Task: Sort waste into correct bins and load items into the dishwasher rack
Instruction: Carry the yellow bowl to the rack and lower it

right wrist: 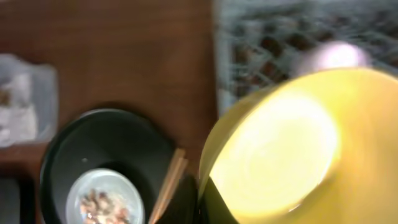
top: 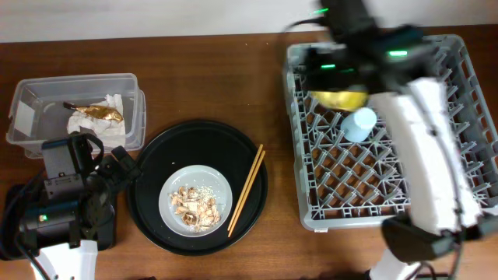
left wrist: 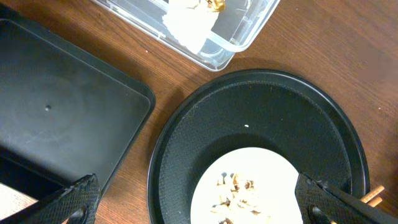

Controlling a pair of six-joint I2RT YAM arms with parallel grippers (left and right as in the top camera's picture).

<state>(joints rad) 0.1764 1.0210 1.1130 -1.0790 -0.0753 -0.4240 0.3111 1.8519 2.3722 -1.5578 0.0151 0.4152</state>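
My right gripper (top: pixel 336 78) is shut on the rim of the yellow bowl (top: pixel 340 99) and holds it over the back left of the grey dishwasher rack (top: pixel 436 210). The bowl (right wrist: pixel 280 143) fills the lower right of the right wrist view, blurred, with the gripper (right wrist: pixel 216 194) at its edge. A light-blue cup (top: pixel 359 123) stands in the rack. The napkin and gold wrapper (top: pixel 95 117) lie in the clear box (top: pixel 31 93). The grey plate (top: pixel 222 187) with food scraps (top: pixel 194 208) and the chopsticks (top: pixel 247 189) lie on the round black tray. My left gripper (left wrist: pixel 202 202) is open to the left of the plate (left wrist: pixel 249 162). The pink cup is in the rack, blurred in the right wrist view.
The large round black tray (top: pixel 156 167) sits at the middle front. The flat black tray (left wrist: pixel 56 118) lies left of it, mostly under my left arm in the overhead view. The clear box (left wrist: pixel 242 31) is just behind both. Bare wooden table separates the round tray and the rack.
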